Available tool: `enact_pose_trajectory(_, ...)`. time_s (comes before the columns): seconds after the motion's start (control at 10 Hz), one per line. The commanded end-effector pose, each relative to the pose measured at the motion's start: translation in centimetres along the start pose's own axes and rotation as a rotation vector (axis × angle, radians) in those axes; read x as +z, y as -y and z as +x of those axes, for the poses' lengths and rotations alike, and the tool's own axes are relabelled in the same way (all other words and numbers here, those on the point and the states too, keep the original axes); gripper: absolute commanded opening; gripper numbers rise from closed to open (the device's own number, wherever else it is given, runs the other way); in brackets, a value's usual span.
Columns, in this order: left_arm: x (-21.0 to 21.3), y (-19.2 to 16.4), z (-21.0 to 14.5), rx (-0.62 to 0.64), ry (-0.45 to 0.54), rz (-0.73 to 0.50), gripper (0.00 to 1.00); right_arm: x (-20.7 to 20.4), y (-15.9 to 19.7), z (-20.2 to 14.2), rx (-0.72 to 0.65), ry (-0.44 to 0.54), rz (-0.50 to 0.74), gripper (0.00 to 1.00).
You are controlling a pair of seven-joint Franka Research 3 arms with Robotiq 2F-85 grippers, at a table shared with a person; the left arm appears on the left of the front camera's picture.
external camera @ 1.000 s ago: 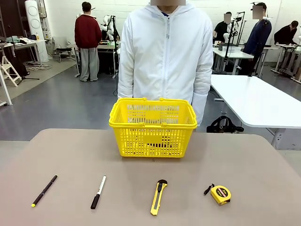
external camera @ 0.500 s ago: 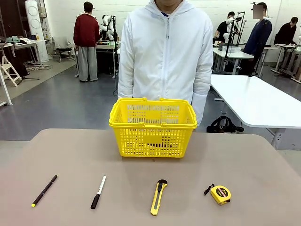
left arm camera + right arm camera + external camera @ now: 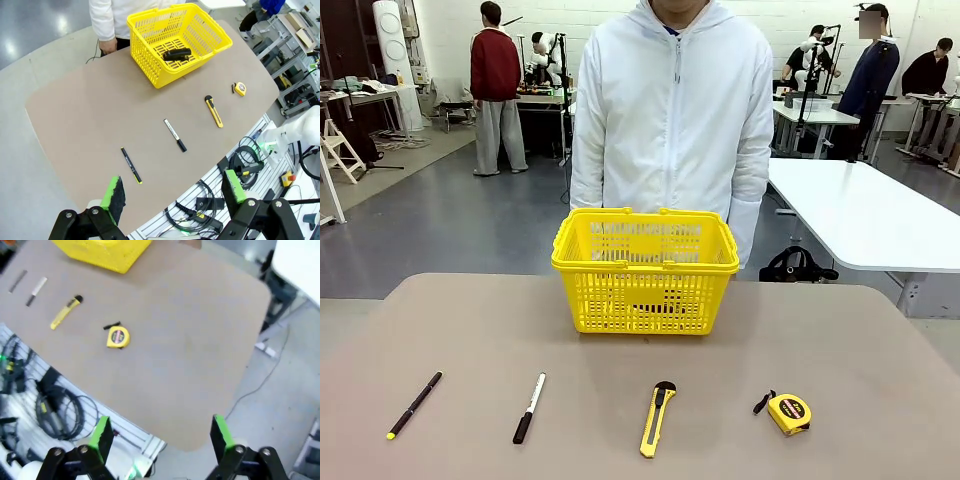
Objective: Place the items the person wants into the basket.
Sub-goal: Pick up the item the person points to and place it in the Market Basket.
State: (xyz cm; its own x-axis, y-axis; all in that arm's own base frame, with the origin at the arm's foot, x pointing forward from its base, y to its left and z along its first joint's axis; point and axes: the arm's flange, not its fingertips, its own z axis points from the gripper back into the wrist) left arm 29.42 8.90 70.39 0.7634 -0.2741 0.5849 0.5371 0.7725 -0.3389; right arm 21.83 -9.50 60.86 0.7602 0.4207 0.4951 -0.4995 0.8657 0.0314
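The yellow basket (image 3: 645,265) stands at the table's far side, right in front of the person (image 3: 670,120) in a white jacket. A dark object (image 3: 176,54) lies inside it. Along the near edge lie a thin black pen with a yellow tip (image 3: 415,404) and a white marker with a black cap (image 3: 529,407). In the left wrist view, from high above, the basket (image 3: 145,62), black pen (image 3: 131,165) and marker (image 3: 175,135) are far below my open left gripper (image 3: 173,189). My right gripper (image 3: 161,432) is open too, high over the table's right end, holding nothing.
A yellow-and-black utility knife (image 3: 657,418) and a yellow tape measure (image 3: 788,412) lie right of the marker. The right wrist view has the tape measure (image 3: 118,336) and knife (image 3: 65,312). Cables hang below the table's near edge (image 3: 200,200). Other tables and people are far behind.
Nothing on the table has moved. A person far in the background has stepped slightly to the left.
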Motion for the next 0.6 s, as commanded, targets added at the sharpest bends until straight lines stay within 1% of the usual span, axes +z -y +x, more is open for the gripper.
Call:
enact_pose_trajectory(0.0,0.1,-0.1,-0.1,-0.016,0.005,-0.012,1.0,4.1,2.4,2.9,0.095,0.06,0.17,1.0)
enact_pose_trajectory(0.3,0.1,-0.1,-0.1,-0.016,0.005,-0.012,1.0,8.3,4.5,5.9,0.217,0.138,0.222,1.0)
enact_pose_trajectory(0.4,0.1,-0.1,-0.1,-0.016,0.005,-0.012,1.0,8.6,4.7,6.1,0.282,0.136,0.303,1.0)
enact_pose_trajectory(0.5,0.1,-0.1,-0.1,-0.016,0.005,-0.012,1.0,8.5,5.1,6.1,0.326,0.135,0.357,1.0)
